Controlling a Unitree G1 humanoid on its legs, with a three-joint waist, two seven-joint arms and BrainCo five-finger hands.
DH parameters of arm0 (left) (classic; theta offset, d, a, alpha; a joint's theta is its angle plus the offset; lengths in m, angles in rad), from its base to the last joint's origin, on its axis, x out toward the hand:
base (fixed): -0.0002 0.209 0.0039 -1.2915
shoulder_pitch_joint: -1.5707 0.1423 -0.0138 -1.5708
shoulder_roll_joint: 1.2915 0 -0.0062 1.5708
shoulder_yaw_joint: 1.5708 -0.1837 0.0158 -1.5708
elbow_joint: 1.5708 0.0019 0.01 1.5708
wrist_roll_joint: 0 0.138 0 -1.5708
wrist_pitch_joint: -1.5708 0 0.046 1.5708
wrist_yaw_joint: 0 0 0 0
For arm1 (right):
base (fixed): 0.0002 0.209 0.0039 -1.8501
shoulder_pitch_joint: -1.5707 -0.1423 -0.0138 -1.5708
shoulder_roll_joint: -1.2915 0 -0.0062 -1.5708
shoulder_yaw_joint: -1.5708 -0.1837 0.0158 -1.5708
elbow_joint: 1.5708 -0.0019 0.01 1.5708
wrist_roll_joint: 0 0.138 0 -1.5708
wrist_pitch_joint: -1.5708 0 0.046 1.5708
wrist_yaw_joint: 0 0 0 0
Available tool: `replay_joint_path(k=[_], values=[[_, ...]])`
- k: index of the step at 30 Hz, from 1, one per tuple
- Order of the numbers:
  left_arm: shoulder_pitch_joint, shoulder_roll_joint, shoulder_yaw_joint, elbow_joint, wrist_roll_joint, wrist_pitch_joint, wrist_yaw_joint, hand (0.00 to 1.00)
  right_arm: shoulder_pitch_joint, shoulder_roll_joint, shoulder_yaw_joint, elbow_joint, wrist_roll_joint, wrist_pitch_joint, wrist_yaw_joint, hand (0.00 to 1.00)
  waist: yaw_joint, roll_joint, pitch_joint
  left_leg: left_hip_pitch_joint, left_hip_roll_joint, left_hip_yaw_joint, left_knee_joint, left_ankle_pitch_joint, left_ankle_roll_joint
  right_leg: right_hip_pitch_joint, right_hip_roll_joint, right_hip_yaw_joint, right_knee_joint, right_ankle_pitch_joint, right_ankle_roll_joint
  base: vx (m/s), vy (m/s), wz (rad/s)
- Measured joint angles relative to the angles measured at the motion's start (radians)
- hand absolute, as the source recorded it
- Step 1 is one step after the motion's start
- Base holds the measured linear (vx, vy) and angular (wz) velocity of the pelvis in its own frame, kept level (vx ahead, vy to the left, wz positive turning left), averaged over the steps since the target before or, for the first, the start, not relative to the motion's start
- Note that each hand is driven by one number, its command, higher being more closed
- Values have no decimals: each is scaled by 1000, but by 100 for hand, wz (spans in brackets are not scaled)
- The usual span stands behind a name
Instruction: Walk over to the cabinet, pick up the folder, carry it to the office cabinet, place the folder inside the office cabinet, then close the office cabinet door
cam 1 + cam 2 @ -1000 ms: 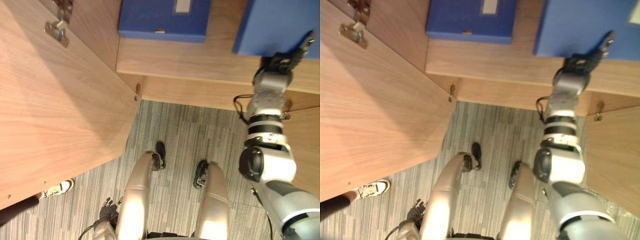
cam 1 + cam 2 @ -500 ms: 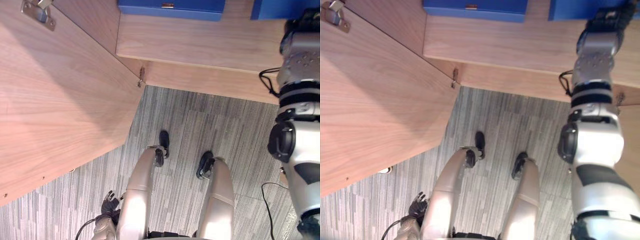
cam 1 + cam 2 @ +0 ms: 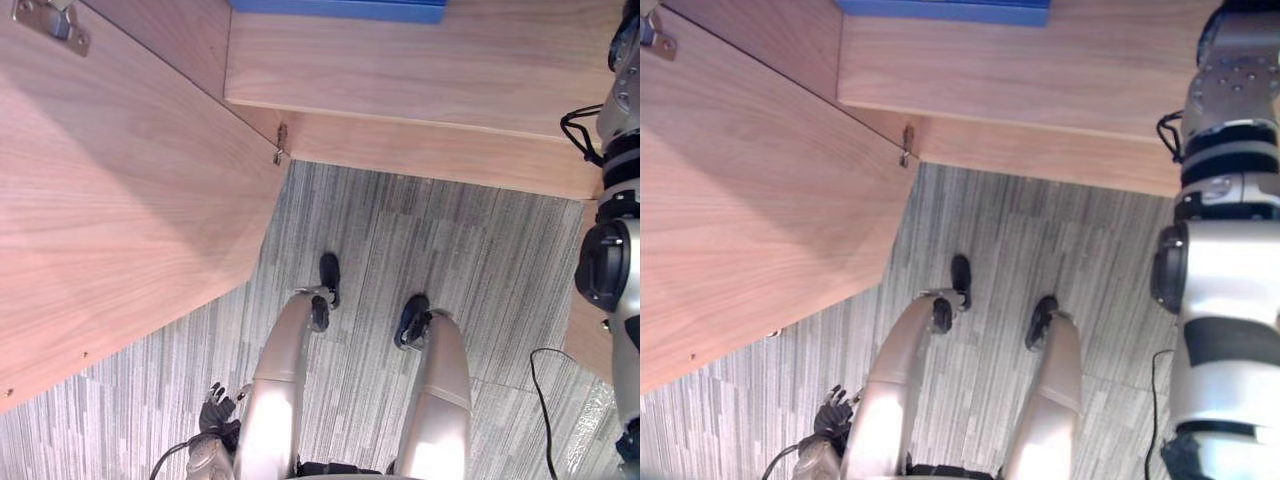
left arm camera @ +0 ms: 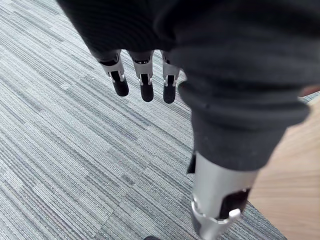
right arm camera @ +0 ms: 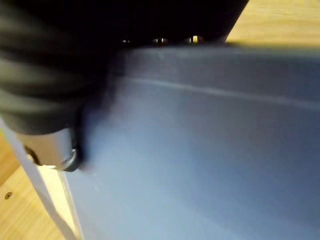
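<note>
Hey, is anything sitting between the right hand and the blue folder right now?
Nothing visible does. In the right wrist view the blue folder lies directly against the right hand, with no other thing between them.

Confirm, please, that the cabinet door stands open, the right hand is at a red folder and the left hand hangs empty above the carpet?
Not quite: the folder is blue, not red, as the right wrist view shows at the right hand. The cabinet door stands open and the left hand hangs empty above the carpet.
</note>
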Motion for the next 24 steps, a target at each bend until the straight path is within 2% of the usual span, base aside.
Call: replay_joint_path(k=[2, 5, 6, 11, 15, 17, 19, 24], values=[[2, 0, -9, -16, -8, 2, 0, 0, -16, -13, 8, 0, -1, 1, 0, 0, 3, 7, 8, -10, 1, -3, 12, 1, 0, -8, -1, 0, 11, 0, 0, 1, -20, 3], [4, 4, -25, -26, -26, 6, 0, 0, -17, -44, 75, 0, -18, 37, 11, 0, 10, 9, 12, -16, 1, -3, 15, 5, 0, -15, -2, 0, 20, 0, -1, 0, 0, 0], [10, 10, -37, -31, -27, 6, 0, 0, -21, -59, 104, 0, -65, 68, 21, 0, 10, 9, 12, -15, 0, -3, 12, 8, 2, -15, -2, 0, 19, 0, -1, 0, 0, 0], [47, 29, -66, -69, -32, 8, -1, 0, -59, -123, 274, 47, -192, 159, 52, 0, 8, 9, 12, -14, -3, 0, -8, 22, 4, -20, -4, 0, 14, 6, -9, 0, 0, 0], [51, 42, -84, -79, -32, 10, -1, 0, -98, -154, 407, 116, -309, 236, 100, 0, 9, 8, 12, -11, -2, 0, -21, 29, 2, -20, -3, -2, 7, 9, -12, 26, -42, 1], [53, 54, -103, -85, -31, 13, -3, 0, -106, -170, 487, 149, -416, 294, 143, 0, 13, 8, 12, -5, -1, 0, -25, 30, 1, -15, -1, -3, 3, 9, -12, 38, -40, 0], [68, 61, -104, -104, -29, 17, -19, 0, -107, -171, 555, 192, -469, 335, 173, 0, 14, 8, 13, 16, -1, 0, -37, 31, -1, 6, 0, -6, -10, 11, -14, 38, -36, -2], [109, 74, -112, -138, -29, 18, -35, 0, -100, -168, 668, 252, -545, 374, 208, 0, 16, 7, 13, 80, -3, -5, -91, 47, -4, 74, 3, -26, -60, 23, -17, 27, -21, 1]])
